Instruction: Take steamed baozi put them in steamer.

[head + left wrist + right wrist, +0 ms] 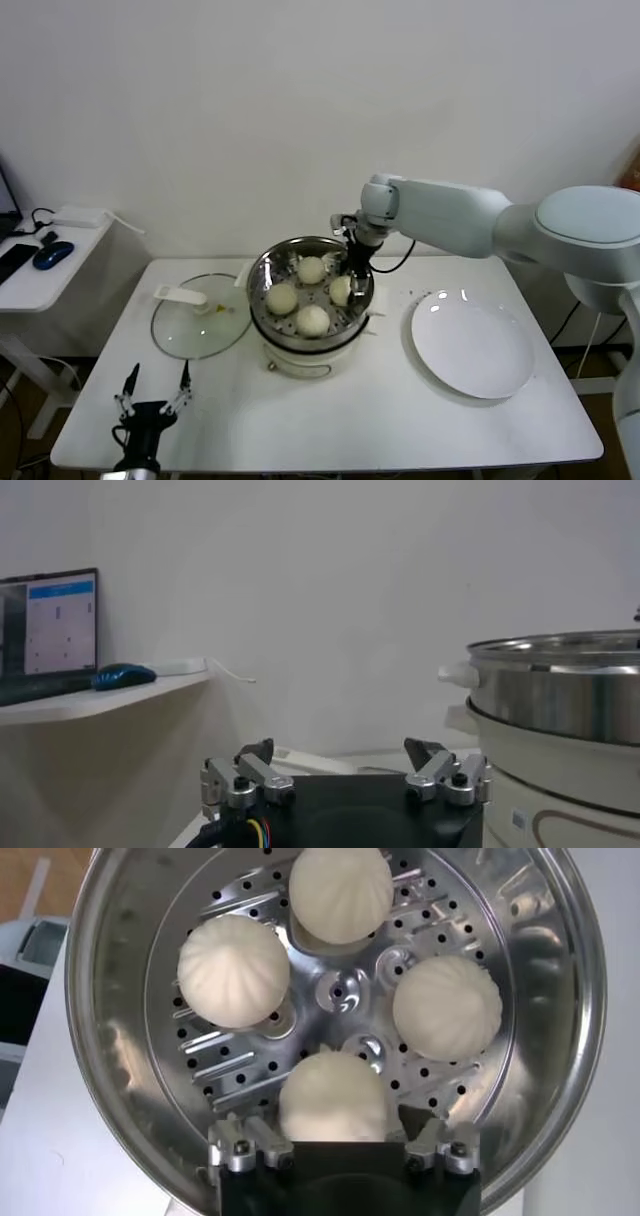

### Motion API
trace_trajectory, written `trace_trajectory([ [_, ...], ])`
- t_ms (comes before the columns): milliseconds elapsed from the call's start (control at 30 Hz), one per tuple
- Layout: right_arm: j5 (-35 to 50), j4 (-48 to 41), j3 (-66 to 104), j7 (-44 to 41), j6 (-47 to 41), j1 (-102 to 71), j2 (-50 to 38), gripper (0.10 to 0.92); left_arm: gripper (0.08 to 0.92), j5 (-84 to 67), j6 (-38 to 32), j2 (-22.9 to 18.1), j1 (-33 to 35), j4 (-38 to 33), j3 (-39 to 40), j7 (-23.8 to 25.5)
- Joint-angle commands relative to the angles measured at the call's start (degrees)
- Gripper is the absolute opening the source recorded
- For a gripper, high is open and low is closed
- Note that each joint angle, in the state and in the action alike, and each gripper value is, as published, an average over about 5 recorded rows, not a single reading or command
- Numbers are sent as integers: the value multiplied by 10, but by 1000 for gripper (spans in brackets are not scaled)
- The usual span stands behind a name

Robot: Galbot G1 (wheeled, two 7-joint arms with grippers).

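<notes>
Placement of last baozi in steamer, right arm working.

Right gripper (pixel 345 1148) is down inside the steamer (pixel 262 278) at its plate-side rim, jaws spread either side of the fourth baozi (pixel 333 1097); the pads have already let go of it. That bun looks seated on the perforated floor, so my call is release step: open fully, lift straight up clear of the rim, no sideways drag that would roll the bun or clip the steel wall. Steamer holds all four steamed baozi (pixel 312 320), spaced around its centre, none stacked. White plate (pixel 472 345) beside the steamer is bare. Glass lid (pixel 200 321) lies flat on the bench (pixel 380 420) on the steamer's other side. Left gripper (pixel 153 394) is parked near the lid, jaws apart and holding nothing.
</notes>
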Motion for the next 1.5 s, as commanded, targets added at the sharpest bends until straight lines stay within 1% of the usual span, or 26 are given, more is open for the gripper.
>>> trace_trajectory([
  [33,6,3,-3,-13,6,15,-4,817,823,0,1,-1,0,-1,-1,0],
  [233,33,39,-2,-18,12,52,-26,823,823,0,0,-1,1,0,0,0],
  [367,47,76,12,-12,15,79,-63,823,823,-1,2,0,2,-3,1,0],
  [467,43,90,44,-4,15,84,-101,823,823,2,8,-2,-2,-10,1,1],
  [633,5,92,133,27,13,55,-182,823,823,9,14,-3,-7,-21,1,1],
  [867,-14,149,295,97,14,-37,-299,823,823,19,9,-2,-1,-23,2,0],
  [1000,-23,195,400,148,17,-118,-364,823,823,26,7,-1,2,-26,4,0],
  [1133,-43,253,529,202,28,-237,-418,823,823,33,5,-3,6,-31,9,2],
  [1267,-56,324,635,287,62,-376,-462,823,823,34,5,-2,15,-38,11,6],
  [1367,-68,368,750,349,90,-503,-471,823,823,35,3,-2,20,-40,12,6],
  [1500,-85,409,921,401,116,-675,-442,823,823,35,2,-3,23,-41,12,5],
])
